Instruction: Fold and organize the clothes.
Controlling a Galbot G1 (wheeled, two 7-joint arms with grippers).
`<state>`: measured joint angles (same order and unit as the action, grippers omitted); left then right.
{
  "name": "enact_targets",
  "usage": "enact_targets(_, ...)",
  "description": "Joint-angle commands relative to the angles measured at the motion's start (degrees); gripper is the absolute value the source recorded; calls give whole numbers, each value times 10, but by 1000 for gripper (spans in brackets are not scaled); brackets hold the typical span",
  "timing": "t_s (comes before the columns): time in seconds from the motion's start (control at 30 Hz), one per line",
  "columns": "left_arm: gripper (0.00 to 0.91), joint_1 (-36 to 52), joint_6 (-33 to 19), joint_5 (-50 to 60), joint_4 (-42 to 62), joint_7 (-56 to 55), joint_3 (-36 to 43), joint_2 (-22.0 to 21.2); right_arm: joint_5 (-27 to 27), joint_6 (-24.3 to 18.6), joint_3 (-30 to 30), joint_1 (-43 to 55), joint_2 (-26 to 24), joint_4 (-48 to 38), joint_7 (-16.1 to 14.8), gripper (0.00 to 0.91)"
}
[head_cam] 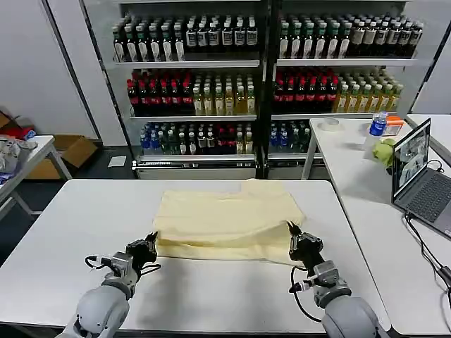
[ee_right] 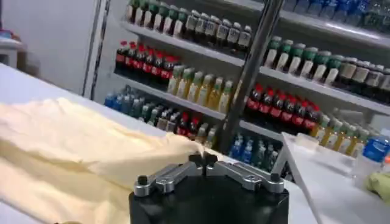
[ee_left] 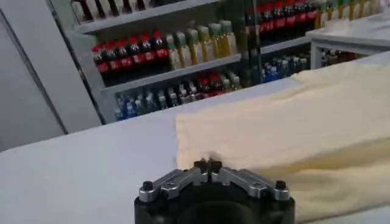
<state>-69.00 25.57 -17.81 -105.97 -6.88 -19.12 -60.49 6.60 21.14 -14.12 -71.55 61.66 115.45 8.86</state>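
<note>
The clothes are one pale cream-yellow T-shirt [head_cam: 225,218], lying partly folded in a rough rectangle at the middle of the white table [head_cam: 77,218]. My left gripper [head_cam: 151,241] is low at the shirt's near left corner. Its fingers are shut with the tips against the fabric edge [ee_left: 207,163]. My right gripper [head_cam: 293,231] is at the shirt's near right edge, also shut, and the cloth [ee_right: 91,158] ends right at its tips [ee_right: 204,158]. Each gripper seems to pinch the fabric, though the pinched cloth itself is hidden by the fingertips.
A second white table [head_cam: 366,183] on the right holds a laptop [head_cam: 421,176], a bottle [head_cam: 378,125] and a tape roll [head_cam: 330,124]. Drink shelves [head_cam: 261,84] stand behind. Bare tabletop lies left of and in front of the shirt.
</note>
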Motion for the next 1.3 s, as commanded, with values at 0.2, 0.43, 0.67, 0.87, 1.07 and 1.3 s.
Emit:
enact_targets(0.2, 907, -26, -3, -5, -22, -10, -22, -5, 15, -58, -11, -27, 30, 9, 16, 907)
enact_targets(0.43, 907, -74, -4, -13, -34, -13, -45, -11, 27, -39, -47, -88, 48, 41, 17, 907)
enact_targets(0.67, 907, -67, 9, -38, -20, -21, -50, -9, 127, 58, -93, -117, 61, 40, 63, 907)
enact_targets(0.87, 907, -46, 24, -68, -10, -24, -45, -9, 211, 109, -100, -111, 64, 29, 92, 907)
enact_targets(1.07, 20, -34, 15, -64, -2, -32, -35, -17, 218, 118, -84, -95, 70, 11, 99, 907)
enact_targets(1.3, 20, -34, 14, -61, -3, -31, -28, -18, 216, 113, -65, -86, 78, 0, 103, 141)
